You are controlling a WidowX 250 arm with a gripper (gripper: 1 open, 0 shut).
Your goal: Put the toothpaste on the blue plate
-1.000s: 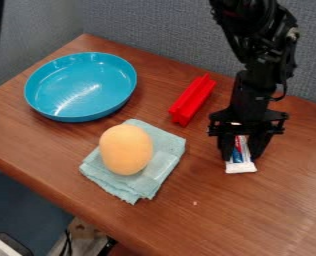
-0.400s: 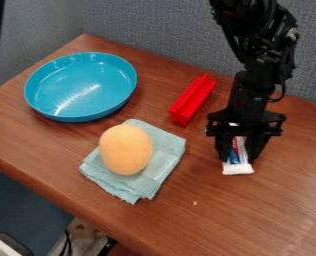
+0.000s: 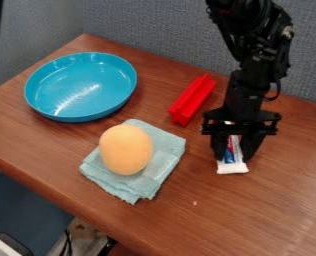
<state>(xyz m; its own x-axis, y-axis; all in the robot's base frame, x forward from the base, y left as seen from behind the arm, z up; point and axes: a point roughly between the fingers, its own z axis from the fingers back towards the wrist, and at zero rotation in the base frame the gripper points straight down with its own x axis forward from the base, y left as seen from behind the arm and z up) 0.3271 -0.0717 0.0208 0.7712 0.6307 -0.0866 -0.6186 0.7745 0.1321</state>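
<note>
The toothpaste (image 3: 232, 158) is a small white tube with red and blue markings. It lies on the wooden table at the right, flat white end toward the front. My gripper (image 3: 236, 146) points straight down over it. One black finger stands on each side of the tube, closed on it, with no clear gaps showing. The upper part of the tube is hidden behind the fingers. The blue plate (image 3: 70, 104) is a large round turquoise dish at the back left, far from the gripper, with nothing in it.
A red rectangular block (image 3: 192, 98) lies just left of the gripper. An orange egg-shaped object (image 3: 126, 148) rests on a pale teal cloth (image 3: 155, 172) in the middle front. The table's front edge (image 3: 188, 235) runs across the lower left.
The gripper has moved slightly left with the toothpaste and its fingers have stayed about as far apart around the tube. The tube has shifted a little toward the left.
</note>
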